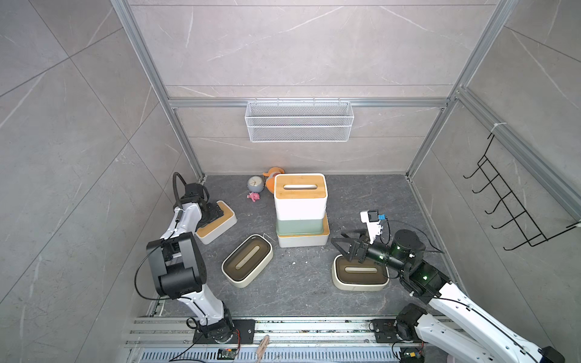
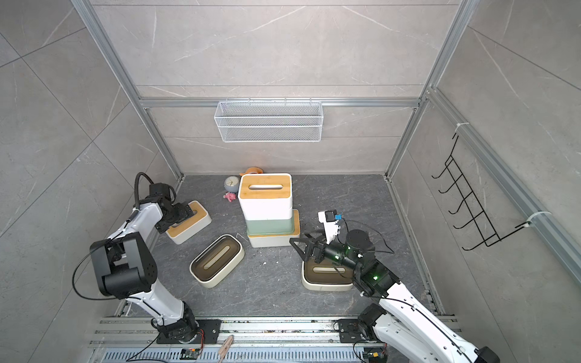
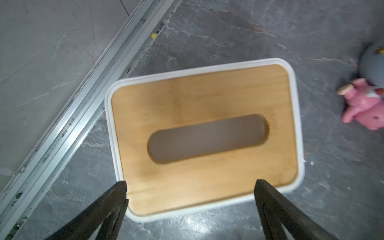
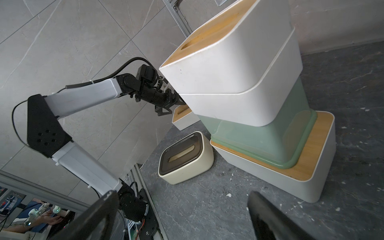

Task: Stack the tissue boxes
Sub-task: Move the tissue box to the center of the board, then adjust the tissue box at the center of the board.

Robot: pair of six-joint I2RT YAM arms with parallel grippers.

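Mid-floor stands a stack of tissue boxes: a white bamboo-lidded base (image 1: pixel 303 240), a mint green box (image 1: pixel 300 226), a white one, and a bamboo-lidded top box (image 1: pixel 300 187). A lone bamboo-lidded box (image 1: pixel 217 224) (image 3: pixel 199 133) lies at the left. My left gripper (image 1: pixel 213 213) (image 3: pixel 191 182) hovers open just above its lid, fingers apart over one long edge. Two cream boxes with dark-brown lids lie nearer the front, one in the middle (image 1: pixel 246 265) (image 4: pixel 185 158) and one at the right (image 1: pixel 360 276). My right gripper (image 1: pixel 341 240) (image 4: pixel 181 194) hangs open and empty above the right one, facing the stack.
An orange toy (image 1: pixel 273 173), a grey clock (image 1: pixel 255 184) and a pink toy (image 1: pixel 253 196) (image 3: pixel 361 108) lie behind the stack. A white wire mesh basket (image 1: pixel 298 121) hangs on the back wall and a black hook rack (image 1: pixel 509 201) on the right wall. Aluminium rails edge the floor.
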